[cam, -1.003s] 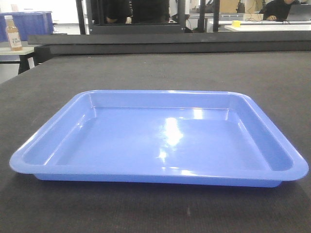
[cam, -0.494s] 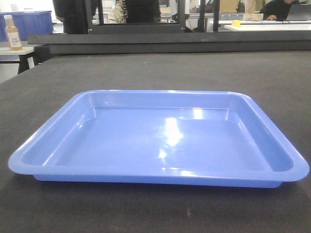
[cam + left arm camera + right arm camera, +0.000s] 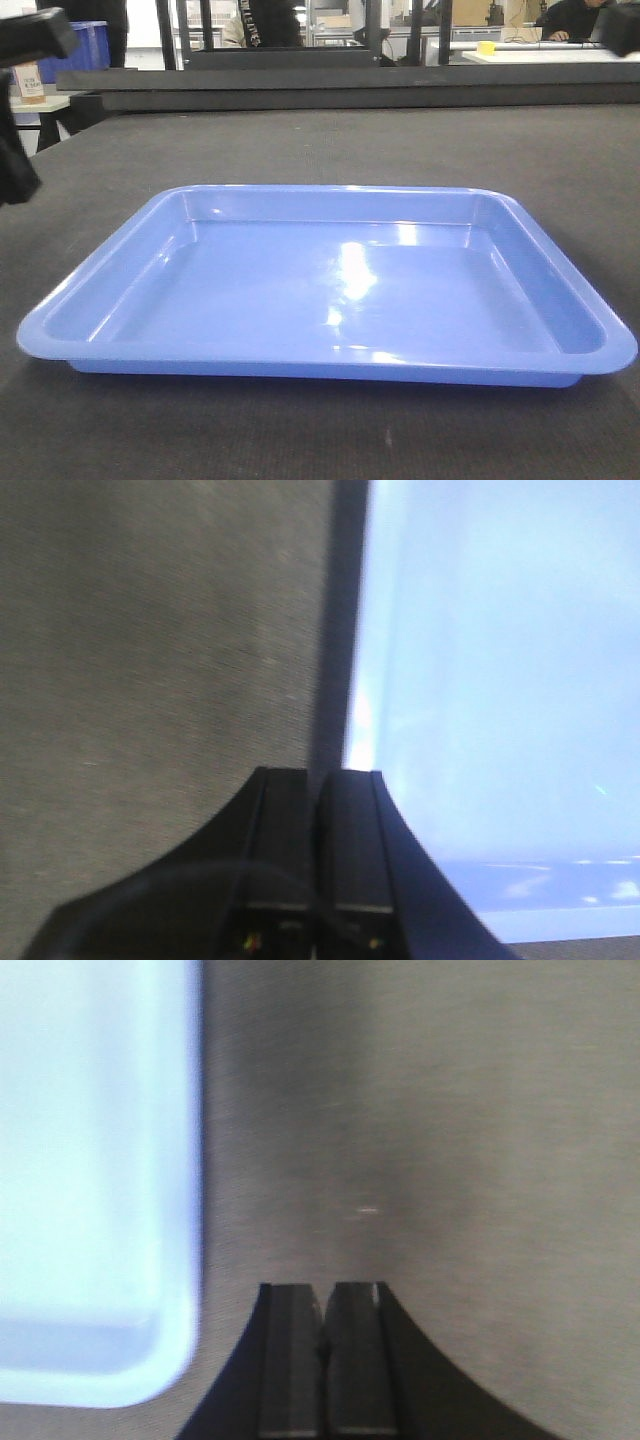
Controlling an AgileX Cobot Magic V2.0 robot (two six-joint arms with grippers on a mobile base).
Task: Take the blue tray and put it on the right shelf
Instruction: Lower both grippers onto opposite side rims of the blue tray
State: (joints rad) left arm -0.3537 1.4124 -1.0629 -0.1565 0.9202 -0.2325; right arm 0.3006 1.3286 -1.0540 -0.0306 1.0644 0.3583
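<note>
Front view: tray (image 3: 330, 285) sits flat on the grey table (image 3: 330, 145), centred, near the front edge, empty and glossy with light glare on its floor. A black arm part (image 3: 28, 35) pokes in at the top left corner, above the table and well apart from the tray; a black gripper finger shows below it at the left edge. Behind the table: blue bin (image 3: 88, 45), a bottle (image 3: 26, 82) half hidden by the arm part, a small yellow thing (image 3: 486, 47) on a white desk, and people in the background.

Left wrist view, blurred: left gripper (image 3: 318, 780) has its fingers pressed together with nothing between them. It hangs over the tray's left rim line, with the tray (image 3: 500, 670) filling the right half and the table (image 3: 150, 660) the left. Can't tell if it touches.

Right wrist view: right gripper (image 3: 323, 1295) has its fingers together with nothing held. It is over bare table (image 3: 450, 1110), just beside the tray's right edge. The tray (image 3: 90, 1160) is on the left, with a rounded corner at the lower left.
</note>
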